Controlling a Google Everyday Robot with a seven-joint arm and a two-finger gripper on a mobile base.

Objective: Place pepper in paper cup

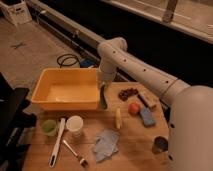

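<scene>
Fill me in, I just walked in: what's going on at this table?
The robot's arm reaches over the wooden table, and its gripper holds a slim dark green pepper hanging upright just off the right end of the yellow plastic bin. The small white paper cup stands apart, nearer the front edge, beside a translucent green cup. The pepper is not yet in the paper cup.

Three cups (75, 125) (49, 126) (160, 145), one pepper (103, 98) in jaws

I see a yellow bin (65, 104) far left, green cup (49, 127) near left, blue cloth (106, 145) near centre, metal cup (160, 145) near right.
</scene>
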